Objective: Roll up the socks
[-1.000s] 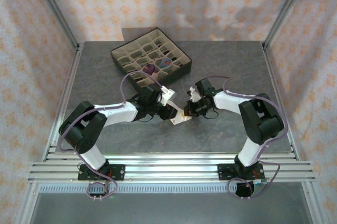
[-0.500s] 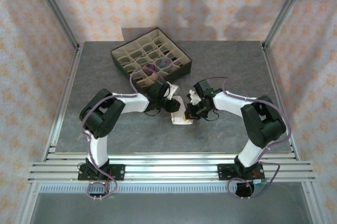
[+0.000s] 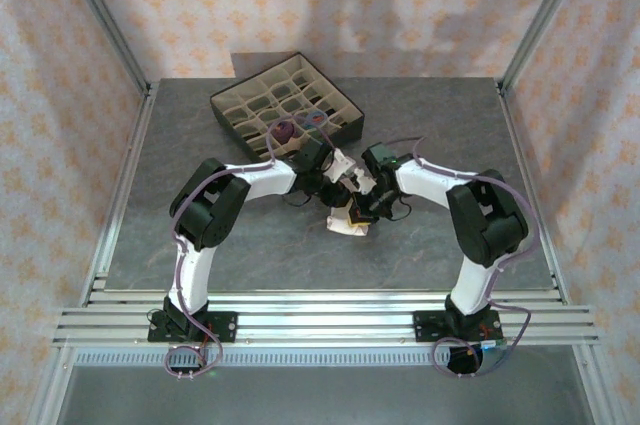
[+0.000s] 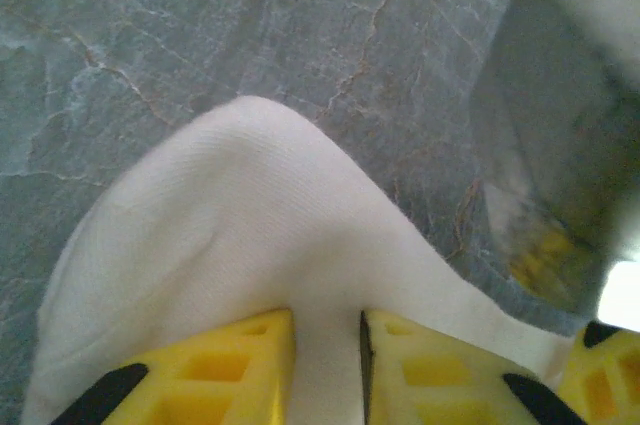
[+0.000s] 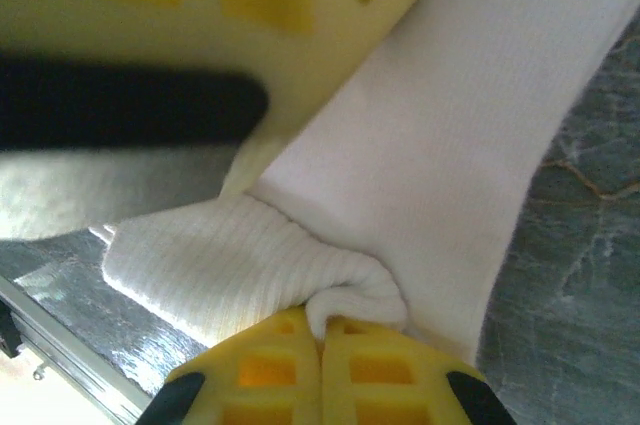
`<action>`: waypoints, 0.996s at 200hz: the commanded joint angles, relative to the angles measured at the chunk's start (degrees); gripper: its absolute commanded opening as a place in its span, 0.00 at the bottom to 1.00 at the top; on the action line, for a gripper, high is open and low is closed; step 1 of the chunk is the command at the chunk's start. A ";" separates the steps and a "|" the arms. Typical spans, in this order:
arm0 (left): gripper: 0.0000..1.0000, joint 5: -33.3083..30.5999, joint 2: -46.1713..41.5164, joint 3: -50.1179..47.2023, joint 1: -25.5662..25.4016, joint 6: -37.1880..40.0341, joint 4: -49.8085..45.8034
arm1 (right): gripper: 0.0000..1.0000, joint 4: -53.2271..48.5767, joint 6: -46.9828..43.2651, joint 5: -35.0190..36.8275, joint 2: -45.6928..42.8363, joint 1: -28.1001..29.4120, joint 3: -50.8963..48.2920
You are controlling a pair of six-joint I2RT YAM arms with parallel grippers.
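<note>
Now that my left gripper (image 4: 328, 333) has swung closer to the box (image 3: 232, 111), its fingers are apart over the smooth part of the white sock (image 4: 250, 235). My right gripper (image 5: 322, 331) clamps its ribbed cuff on the marbled table (image 4: 200, 25).

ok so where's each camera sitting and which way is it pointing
top external: above and behind the arm bases, looking down on the table, the compartment box and both arms.
left wrist: on the left arm, looking past the left gripper at the white sock.
right wrist: on the right arm, close on the right gripper pinching the sock's cuff.
shared: both wrist views show the white sock.
</note>
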 commanded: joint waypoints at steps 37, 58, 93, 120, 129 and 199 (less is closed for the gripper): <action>0.33 3.79 -12.75 -3.17 0.68 18.74 -7.25 | 0.00 -2.52 2.05 3.62 5.87 0.05 0.30; 0.35 4.06 -18.41 -8.20 0.78 21.42 -1.77 | 0.00 -1.90 2.70 3.49 6.33 0.06 0.47; 0.38 -4.65 -29.49 -25.44 -2.83 26.90 17.24 | 0.00 -1.06 3.33 2.80 6.88 -0.12 0.65; 0.41 -23.57 -31.50 -30.28 -11.55 38.09 18.10 | 0.00 -1.06 3.41 1.95 7.57 -0.39 1.16; 0.41 -28.17 -30.56 -30.95 -14.18 40.50 18.57 | 0.00 -1.21 3.41 1.76 7.81 -0.43 1.36; 0.41 -41.96 -20.08 -30.72 -20.78 46.01 26.15 | 0.00 -2.10 3.22 1.35 8.14 -0.79 1.71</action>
